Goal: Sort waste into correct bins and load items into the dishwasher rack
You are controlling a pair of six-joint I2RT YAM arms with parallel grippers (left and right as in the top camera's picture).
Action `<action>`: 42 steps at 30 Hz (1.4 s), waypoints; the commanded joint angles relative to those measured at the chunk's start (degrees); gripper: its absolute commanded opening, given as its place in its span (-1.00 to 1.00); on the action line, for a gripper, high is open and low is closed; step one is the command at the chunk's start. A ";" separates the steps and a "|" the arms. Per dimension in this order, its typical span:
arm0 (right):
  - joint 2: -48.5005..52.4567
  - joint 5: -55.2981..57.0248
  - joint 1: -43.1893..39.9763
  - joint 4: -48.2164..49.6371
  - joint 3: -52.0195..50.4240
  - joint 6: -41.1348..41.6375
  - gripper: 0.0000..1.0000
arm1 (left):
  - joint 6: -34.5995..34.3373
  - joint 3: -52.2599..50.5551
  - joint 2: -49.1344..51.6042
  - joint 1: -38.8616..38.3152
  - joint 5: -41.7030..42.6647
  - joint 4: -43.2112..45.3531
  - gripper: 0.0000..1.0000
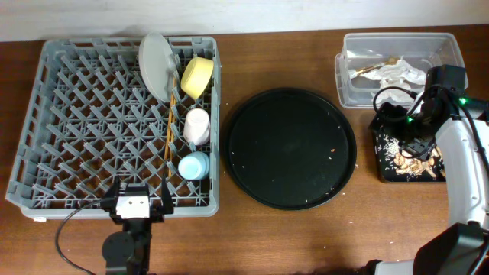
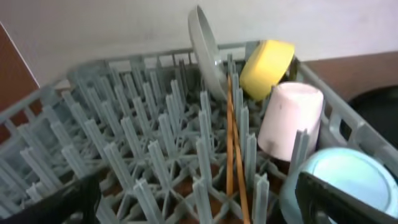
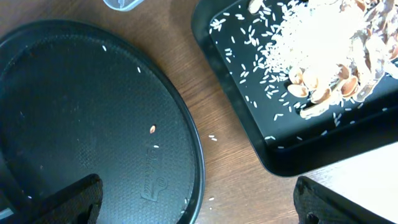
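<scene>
The grey dishwasher rack (image 1: 76, 114) holds the grey-green plate (image 1: 157, 65), yellow bowl (image 1: 197, 76), pink cup (image 1: 197, 126), light-blue cup (image 1: 194, 165) and two chopsticks (image 1: 170, 130) along its right side. My left gripper (image 1: 140, 200) is open and empty at the rack's front edge. The left wrist view shows the plate (image 2: 205, 50), bowl (image 2: 267, 65), pink cup (image 2: 289, 121), blue cup (image 2: 339, 177) and chopsticks (image 2: 231, 137). The clear tub (image 1: 348, 88) holds tissues (image 1: 401, 72) and the wrapper (image 1: 374, 69). The flat black tray (image 1: 382, 164) holds food scraps (image 1: 412, 160). My right gripper (image 1: 401, 130) is open and empty above that tray's left part.
A large round black tray (image 1: 290, 149) with a few crumbs lies between the rack and the bins. The right wrist view shows its right rim (image 3: 81, 112), bare wood with stray grains, and the flat black tray (image 3: 249, 93) with rice and shells (image 3: 323, 81).
</scene>
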 commanded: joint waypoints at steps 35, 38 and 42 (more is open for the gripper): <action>-85.05 1.64 16.92 64.37 -77.40 -24.13 0.97 | 0.92 -0.22 -3.28 0.31 -0.07 -0.04 0.99; -89.90 1.09 18.12 63.28 -77.40 -24.11 0.97 | 0.92 -0.22 -3.28 0.28 -0.07 -0.04 0.99; -89.90 -3.28 18.34 59.10 -77.40 -23.91 0.97 | 0.94 -0.22 -3.28 0.28 -0.07 -0.04 0.99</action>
